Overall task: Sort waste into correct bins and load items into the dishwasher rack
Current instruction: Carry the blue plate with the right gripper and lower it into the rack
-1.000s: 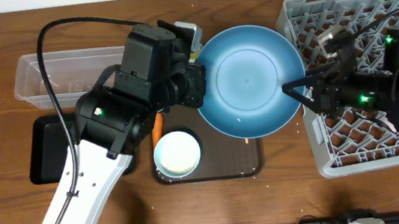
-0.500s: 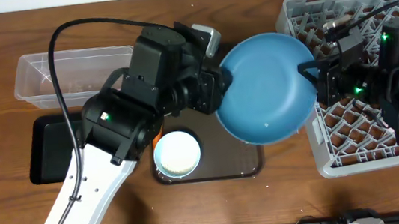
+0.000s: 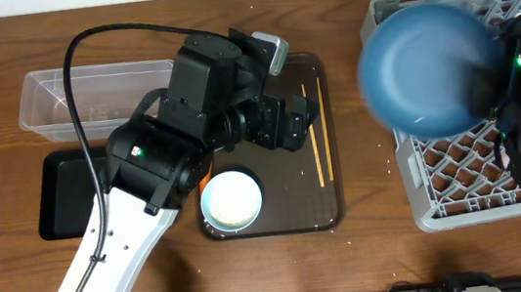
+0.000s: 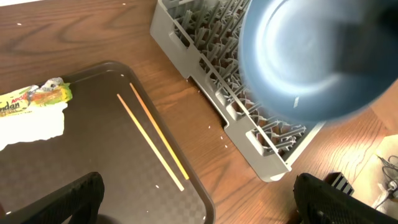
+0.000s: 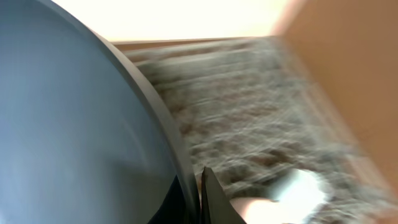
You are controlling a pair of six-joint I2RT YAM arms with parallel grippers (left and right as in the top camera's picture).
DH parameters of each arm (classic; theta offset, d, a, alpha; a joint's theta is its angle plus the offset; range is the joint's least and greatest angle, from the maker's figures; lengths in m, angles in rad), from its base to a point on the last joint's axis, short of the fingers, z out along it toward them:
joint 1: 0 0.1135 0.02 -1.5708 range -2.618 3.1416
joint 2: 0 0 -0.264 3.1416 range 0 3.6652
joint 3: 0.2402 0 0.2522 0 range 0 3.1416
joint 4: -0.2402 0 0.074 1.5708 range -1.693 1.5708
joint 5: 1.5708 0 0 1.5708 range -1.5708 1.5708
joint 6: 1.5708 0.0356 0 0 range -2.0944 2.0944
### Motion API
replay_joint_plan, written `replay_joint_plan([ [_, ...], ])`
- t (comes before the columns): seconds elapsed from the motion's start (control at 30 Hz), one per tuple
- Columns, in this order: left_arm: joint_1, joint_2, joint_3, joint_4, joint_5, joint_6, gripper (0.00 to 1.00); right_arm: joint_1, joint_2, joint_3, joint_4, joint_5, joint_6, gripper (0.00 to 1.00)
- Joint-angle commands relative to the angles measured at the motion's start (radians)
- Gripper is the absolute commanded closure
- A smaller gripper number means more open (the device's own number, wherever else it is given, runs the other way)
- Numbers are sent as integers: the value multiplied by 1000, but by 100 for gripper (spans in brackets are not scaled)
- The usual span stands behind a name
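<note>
The right gripper [image 5: 198,186] pinches the rim of the blue plate [image 3: 424,68], which hangs tilted above the rack [image 3: 460,172]. I would turn it upright, then lower it slowly between the pegs. The left gripper [image 4: 196,199] is spread wide and empty, well apart from the rack.

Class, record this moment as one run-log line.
left fingers: open, empty | right fingers: shut on blue plate | plate: over dishwasher rack | chopsticks: on brown tray

We see the round dark-blue plate [image 3: 429,68], blurred, hanging above the left edge of the grey lattice rack [image 3: 461,177], while the thin wooden chopsticks [image 3: 316,135] lie side by side and the white bowl [image 3: 231,199] sits upright, both off to its left.
</note>
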State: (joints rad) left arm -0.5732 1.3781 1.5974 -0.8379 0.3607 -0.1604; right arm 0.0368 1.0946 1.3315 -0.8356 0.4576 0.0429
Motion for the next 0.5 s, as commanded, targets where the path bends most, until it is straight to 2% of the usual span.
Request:
replay_joint_plan([
  [0.0,0,-17,11,-3,14,-1,2,-37,31,13,80,475,-3,99],
  [0.3,-1,-21,11,-55,14,-1,2,-174,199,13,509,508,-576,99],
  [0.47,-1,-21,11,-55,14,-1,2,-203,282,13,648,507,-791,99],
])
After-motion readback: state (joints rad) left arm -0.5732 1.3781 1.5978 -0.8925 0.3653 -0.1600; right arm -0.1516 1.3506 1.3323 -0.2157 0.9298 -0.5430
